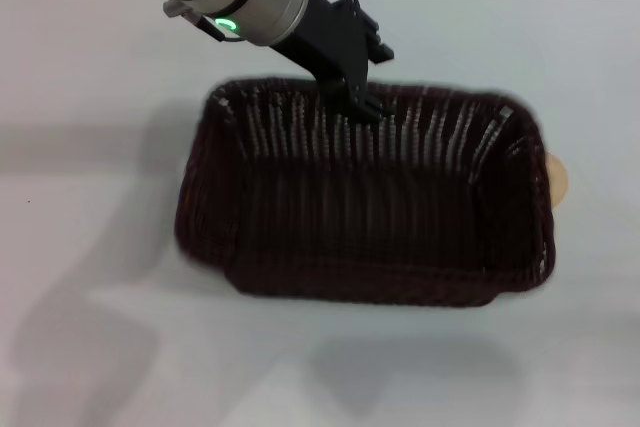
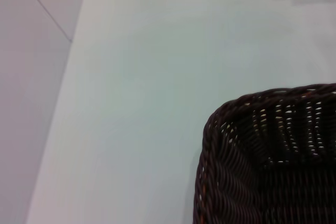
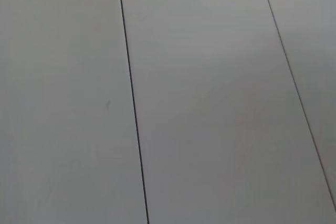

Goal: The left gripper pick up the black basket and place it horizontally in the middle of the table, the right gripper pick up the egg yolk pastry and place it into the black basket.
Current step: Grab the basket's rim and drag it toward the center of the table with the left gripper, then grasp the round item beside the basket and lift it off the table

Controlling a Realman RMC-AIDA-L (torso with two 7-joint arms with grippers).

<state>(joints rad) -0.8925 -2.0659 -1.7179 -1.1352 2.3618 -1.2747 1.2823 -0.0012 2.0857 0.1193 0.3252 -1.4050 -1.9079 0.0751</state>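
Presumably you are lowering the black two-fingered left gripper (image 1: 362, 104), fingers opening at the far braided rim of the dark woven rectangular basket (image 1: 360, 247), so it sits lengthwise mid-table (image 1: 90, 67), while the small tan pastry (image 1: 557, 179) is waiting just beside its right end.

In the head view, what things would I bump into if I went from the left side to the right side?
Bare white table → black basket, with the left gripper at its far rim → egg yolk pastry, peeking out past the basket's right end.
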